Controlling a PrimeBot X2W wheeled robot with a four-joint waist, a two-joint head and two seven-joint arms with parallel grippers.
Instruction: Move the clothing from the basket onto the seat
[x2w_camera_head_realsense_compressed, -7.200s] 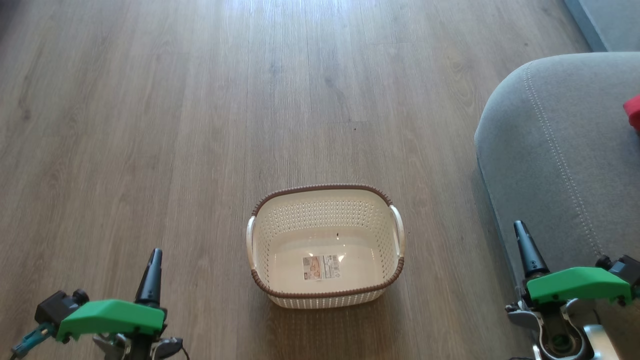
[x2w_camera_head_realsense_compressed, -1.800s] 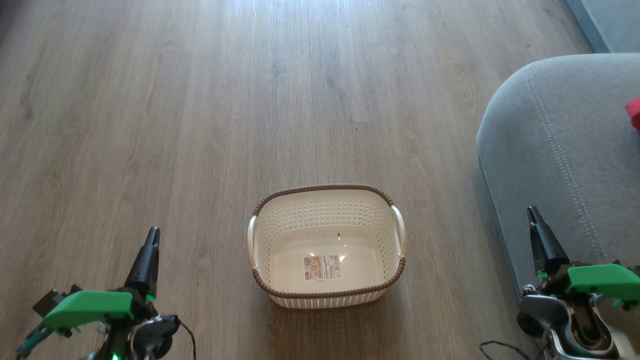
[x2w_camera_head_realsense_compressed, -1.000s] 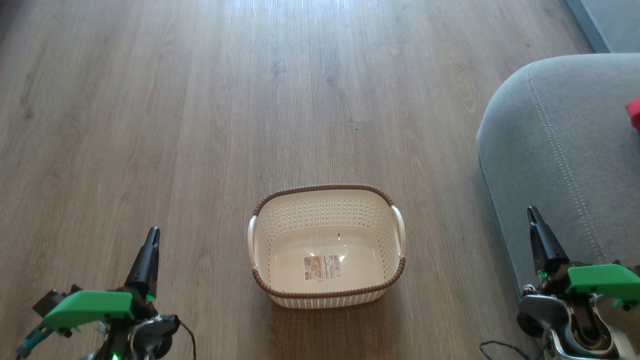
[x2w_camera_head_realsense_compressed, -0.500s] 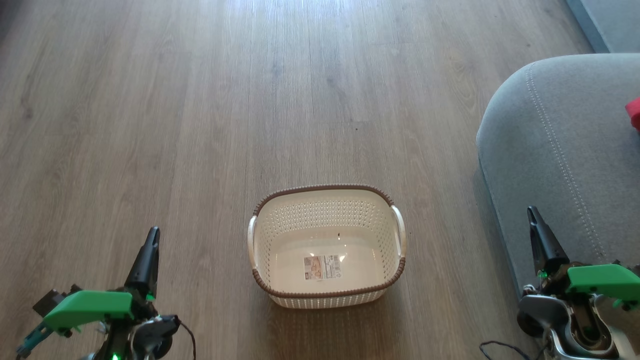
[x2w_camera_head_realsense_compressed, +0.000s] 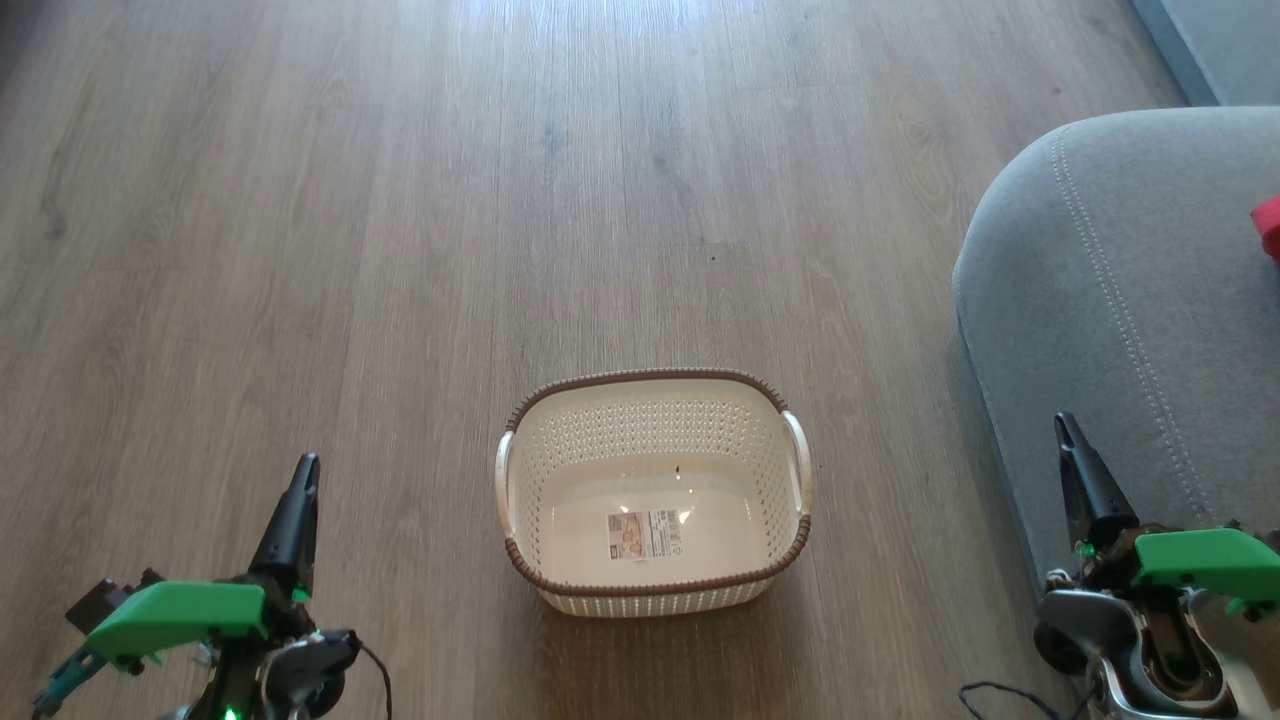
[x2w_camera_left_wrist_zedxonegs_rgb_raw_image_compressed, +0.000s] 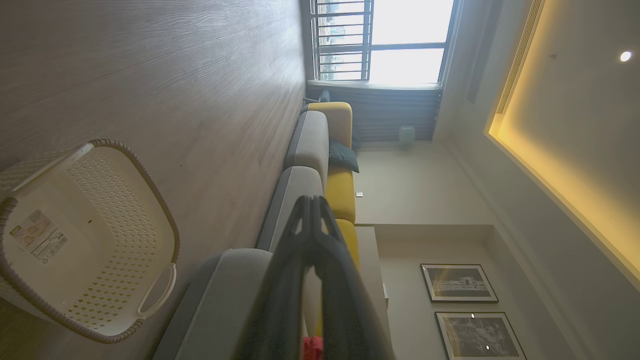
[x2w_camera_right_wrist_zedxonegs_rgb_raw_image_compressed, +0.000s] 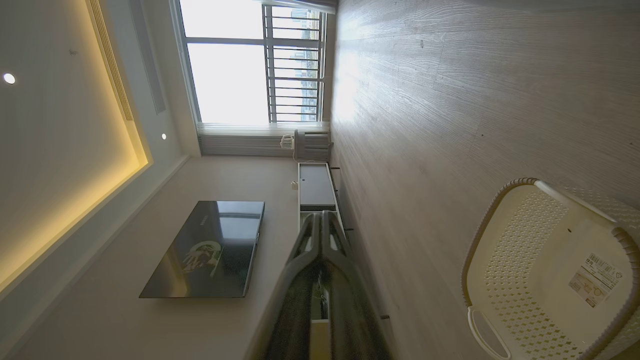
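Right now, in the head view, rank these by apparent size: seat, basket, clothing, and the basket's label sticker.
1. seat, though cropped
2. basket
3. label sticker
4. clothing, just a red sliver cut off at the frame edge, so its rank is unsure

Open wood floor (x2w_camera_head_realsense_compressed: 400, 200) stretches ahead of the basket (x2w_camera_head_realsense_compressed: 650, 425) and to its left, giving wide room to pass. On the right the seat (x2w_camera_head_realsense_compressed: 1120, 300) rises as a rounded grey bulk, near the basket, with a strip of floor between them. The basket's mouth faces up; its walls and brown rim ring the way in, bare down to the sticker (x2w_camera_head_realsense_compressed: 643, 534). The left end effector (x2w_camera_head_realsense_compressed: 305, 470) stands over floor well left of the basket. The right end effector (x2w_camera_head_realsense_compressed: 1065, 430) sits by the seat's near edge. Clothing (x2w_camera_head_realsense_compressed: 1268, 225) lies on the seat's far right.
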